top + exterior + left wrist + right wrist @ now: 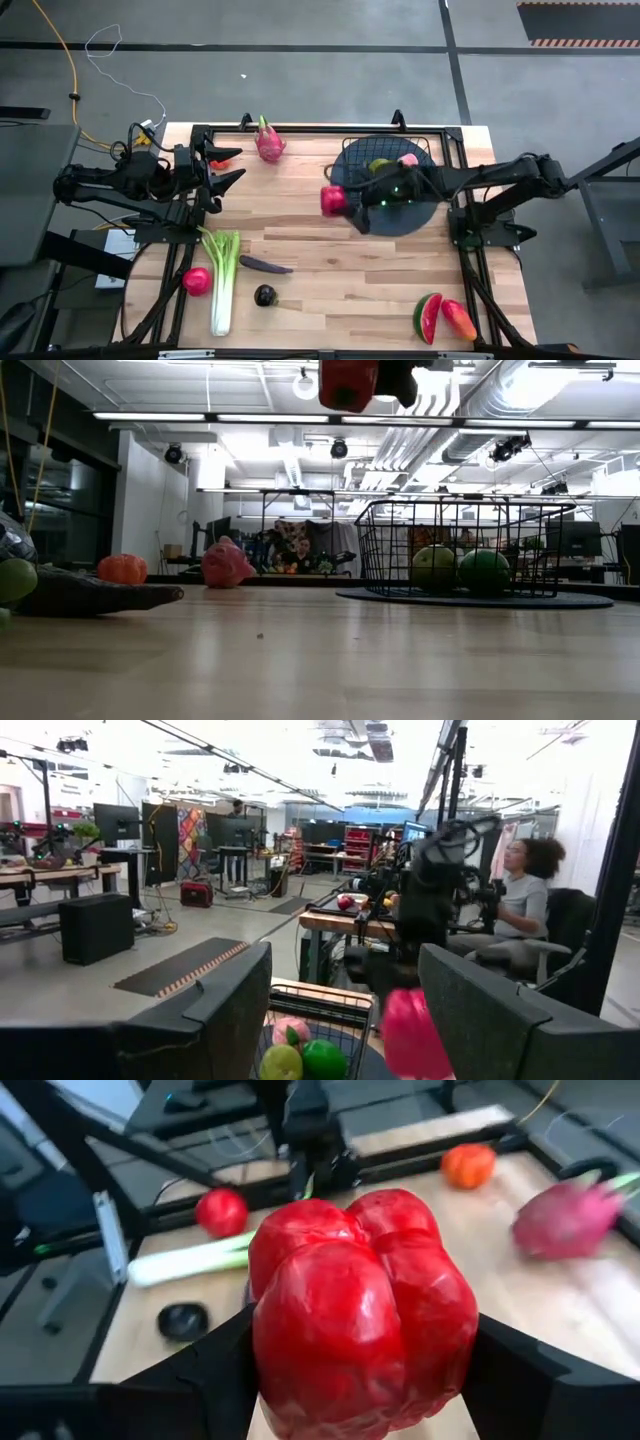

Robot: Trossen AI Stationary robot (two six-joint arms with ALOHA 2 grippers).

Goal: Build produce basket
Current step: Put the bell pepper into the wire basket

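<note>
Near edge of the pale wood worktop (pixel 340 290): green celery stalk (pixel 224 280), round red fruit (pixel 196 281) touching its side, purple eggplant (pixel 264 265), dark round fruit (pixel 264 295). Watermelon slice (pixel 428 317) and red-orange mango (pixel 458 319) sit together at the right near corner. All loose, none gripped; judged still to be collected.

Mid worktop: right tool (pixel 342 203) clamped on a lobed glossy red pepper (pixel 360 1315), one dark finger on each side. Low view shows the pepper (pixel 347 382) well off the surface. It hangs just beside the left rim of the black wire-mesh basket (pixel 460 550), not yet over it. Height looks chosen to clear the side wall; my read is carry in progress, drop pending.

Basket stands on a dark round flat mat (pixel 352 172). Inside: yellow-green round fruit (pixel 434 568) and darker green round fruit (pixel 484 570) side by side, plus a pink-peach fruit (pixel 408 159) toward the far side.

Far left: left tool (pixel 229 166) parked off the worktop surface, fingers spread, holding nothing. Pink dragon fruit (pixel 269 142) and a small orange-red fruit (pixel 122 568) lie near it.
</note>
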